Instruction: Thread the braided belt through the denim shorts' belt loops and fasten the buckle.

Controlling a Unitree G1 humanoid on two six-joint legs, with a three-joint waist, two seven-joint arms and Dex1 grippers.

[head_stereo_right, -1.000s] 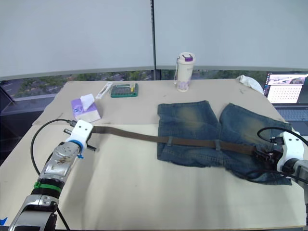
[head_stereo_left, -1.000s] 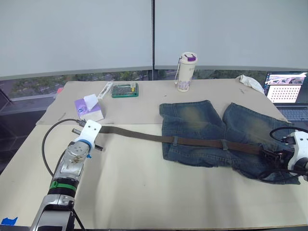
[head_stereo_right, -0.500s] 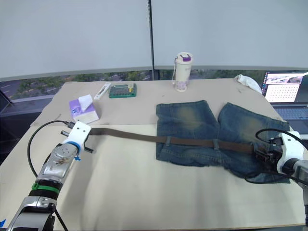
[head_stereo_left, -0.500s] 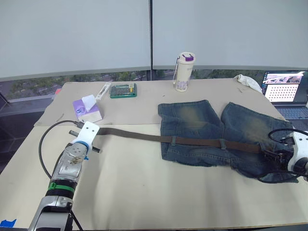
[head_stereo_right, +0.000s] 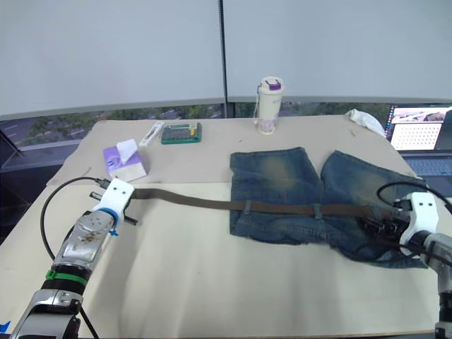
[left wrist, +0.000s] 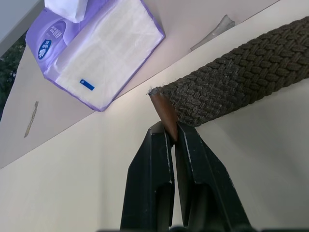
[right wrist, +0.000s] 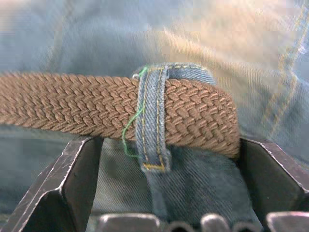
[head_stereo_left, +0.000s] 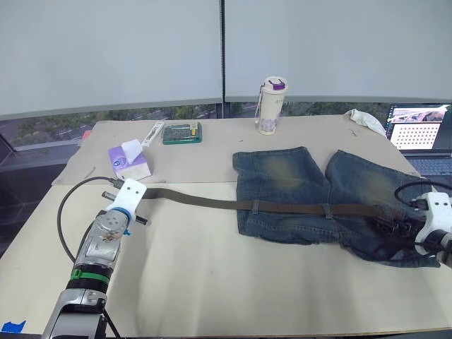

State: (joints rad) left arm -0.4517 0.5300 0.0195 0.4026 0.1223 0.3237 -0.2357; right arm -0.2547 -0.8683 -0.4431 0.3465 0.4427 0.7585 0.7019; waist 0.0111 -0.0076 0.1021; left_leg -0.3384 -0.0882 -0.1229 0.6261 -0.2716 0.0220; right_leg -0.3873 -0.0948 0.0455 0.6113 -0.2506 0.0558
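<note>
A wide table with a matt beige top (head_stereo_left: 212, 268) fills the lower half of the head views; a seam crosses it from the left edge to the right. Behind its far edge hang two pale grey roller blinds (head_stereo_left: 113, 49), divided by a dark vertical window post (head_stereo_left: 222, 49). Under the blinds a low strip of window (head_stereo_left: 49, 127) shows what is perhaps green trees. Daylight is soft and even.
</note>
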